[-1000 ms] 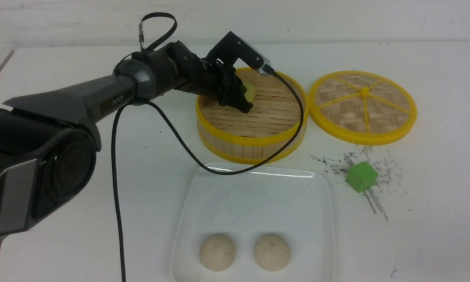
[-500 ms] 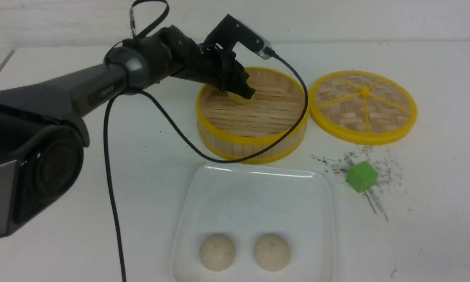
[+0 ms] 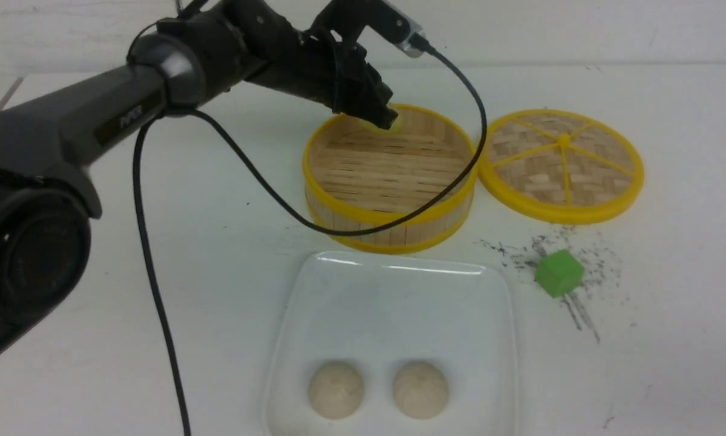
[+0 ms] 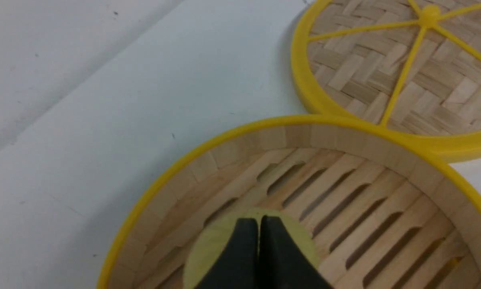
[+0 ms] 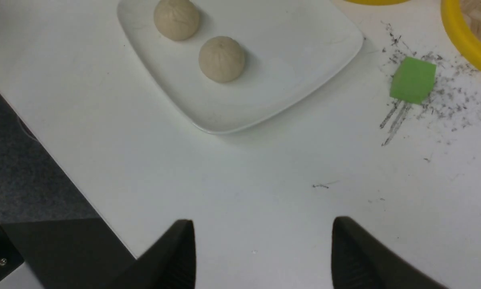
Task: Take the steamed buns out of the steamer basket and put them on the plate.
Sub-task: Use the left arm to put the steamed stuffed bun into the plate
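Pinching the pale yellow bun point(image 4: 208, 245) in my clenched left jaws, I hold it just above the steamer basket point(image 3: 363, 213), whose slatted floor beneath them is otherwise bare. Two beige buns point(image 3: 336, 389) already sit on the white plate point(image 3: 399, 290), well apart from those jaws. My right jaws hang spread and empty over the desk point(image 5: 264, 192). By my reckoning, only this last bun is left to deliver.

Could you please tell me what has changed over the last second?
The left gripper, shut on the yellow bun, has risen, lifting it off the steamer basket floor. The plate, its two beige buns, the lid and the green cube have not moved.
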Robot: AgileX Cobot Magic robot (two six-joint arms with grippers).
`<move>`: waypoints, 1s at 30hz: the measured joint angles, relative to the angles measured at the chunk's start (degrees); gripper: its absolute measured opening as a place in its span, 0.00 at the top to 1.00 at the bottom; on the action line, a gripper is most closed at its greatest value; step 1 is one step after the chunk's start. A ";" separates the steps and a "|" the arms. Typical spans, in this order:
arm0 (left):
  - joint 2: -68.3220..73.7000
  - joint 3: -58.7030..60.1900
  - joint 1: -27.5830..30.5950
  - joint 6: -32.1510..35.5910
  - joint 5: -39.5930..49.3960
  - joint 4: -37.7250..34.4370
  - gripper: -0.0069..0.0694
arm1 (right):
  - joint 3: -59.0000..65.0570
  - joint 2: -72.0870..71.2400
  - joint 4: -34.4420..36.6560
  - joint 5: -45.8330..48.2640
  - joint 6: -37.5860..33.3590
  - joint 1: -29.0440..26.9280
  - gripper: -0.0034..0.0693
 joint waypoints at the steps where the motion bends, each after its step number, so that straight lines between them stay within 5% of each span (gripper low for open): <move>1: -0.06 0.00 0.00 -0.17 0.23 0.06 0.90 | 0.00 0.00 -0.06 0.00 0.00 0.00 0.33; 15: -8.59 0.00 -0.19 -14.99 18.65 8.23 0.90 | 0.00 0.00 -1.62 -0.23 -0.80 0.00 0.33; 30: -11.38 0.05 -13.72 -28.99 31.91 18.56 0.91 | 0.00 0.00 -1.79 1.71 -1.17 0.00 0.33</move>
